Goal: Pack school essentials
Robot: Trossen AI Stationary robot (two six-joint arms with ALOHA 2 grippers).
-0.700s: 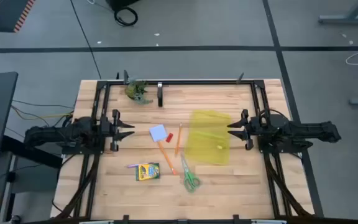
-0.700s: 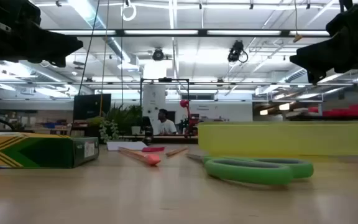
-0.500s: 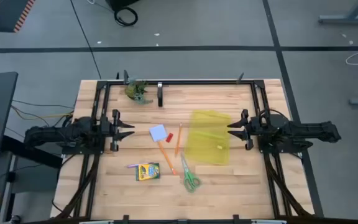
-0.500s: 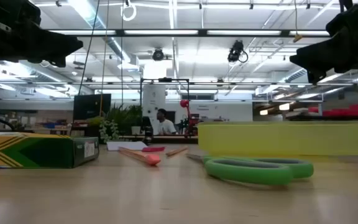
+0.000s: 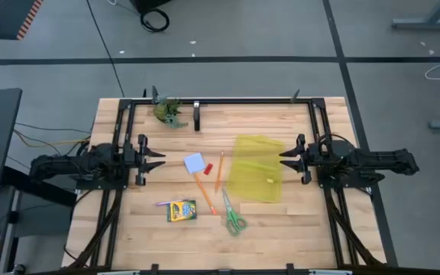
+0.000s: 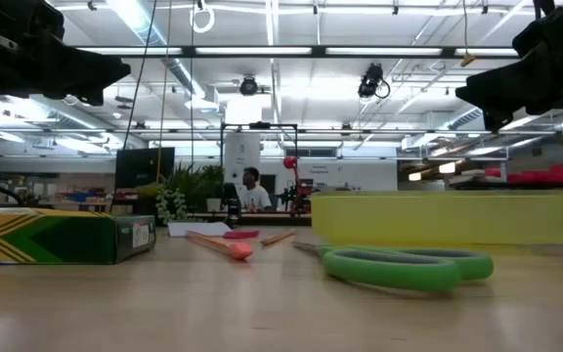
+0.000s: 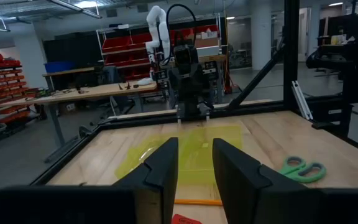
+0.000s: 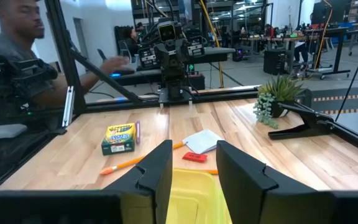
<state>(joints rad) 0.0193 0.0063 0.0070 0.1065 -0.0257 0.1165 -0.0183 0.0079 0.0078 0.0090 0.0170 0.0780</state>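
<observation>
The school essentials lie flat on the wooden table between my two arms. They are a yellow-green crayon box (image 5: 180,210), green-handled scissors (image 5: 234,221), two thin orange pencils (image 5: 219,174) and a small white-and-blue pad (image 5: 195,163) with a small red piece (image 5: 208,166) beside it. The translucent yellow pouch (image 5: 256,168) lies flat to their right. My left gripper (image 5: 159,159) hovers at the table's left side, open, fingers pointing right. My right gripper (image 5: 285,158) hovers over the pouch's right edge, open, fingers pointing left. Neither has anything between its fingers.
A green leafy figure (image 5: 168,111) and a black clamp (image 5: 197,118) stand at the far edge. A thin pink stick (image 5: 164,203) lies beside the crayon box. A black frame (image 5: 220,100) rims the table. A person (image 8: 17,56) sits beyond the left side.
</observation>
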